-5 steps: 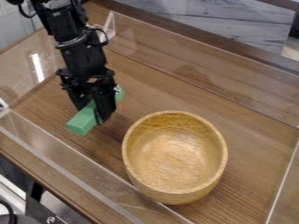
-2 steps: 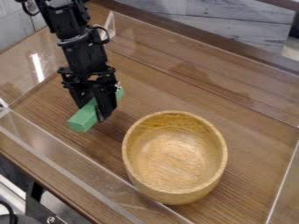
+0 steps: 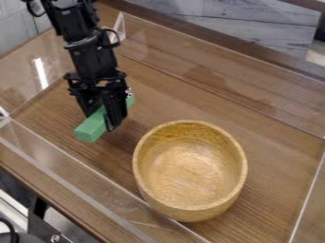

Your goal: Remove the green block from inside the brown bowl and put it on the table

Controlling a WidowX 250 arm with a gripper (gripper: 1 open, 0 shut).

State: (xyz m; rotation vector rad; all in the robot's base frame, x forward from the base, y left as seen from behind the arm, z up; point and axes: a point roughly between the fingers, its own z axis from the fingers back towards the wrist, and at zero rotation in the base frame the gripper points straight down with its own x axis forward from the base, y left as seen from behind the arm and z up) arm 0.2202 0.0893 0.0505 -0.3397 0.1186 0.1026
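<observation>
Gripper [image 3: 99, 106] is closed on the green block [image 3: 91, 127] — jaws pinched around its upper part, arm [image 3: 79, 43] reaching in from the top left, tool pointing down. Block is out of the brown bowl [image 3: 191, 169], over the table [image 3: 229, 71], left side of the view. Its long face slants, lower end toward the bottom left, and a bit of green also shows on the far side of the fingers, to the right. Can't tell whether the block's lower end touches the wood. Bowl sits right of the block, apart from it, toward the near side of the table; the inside that shows is bare light wood. Clear wall [image 3: 76, 180] runs along the table's near-left edge — block is on the inner side of it.
</observation>
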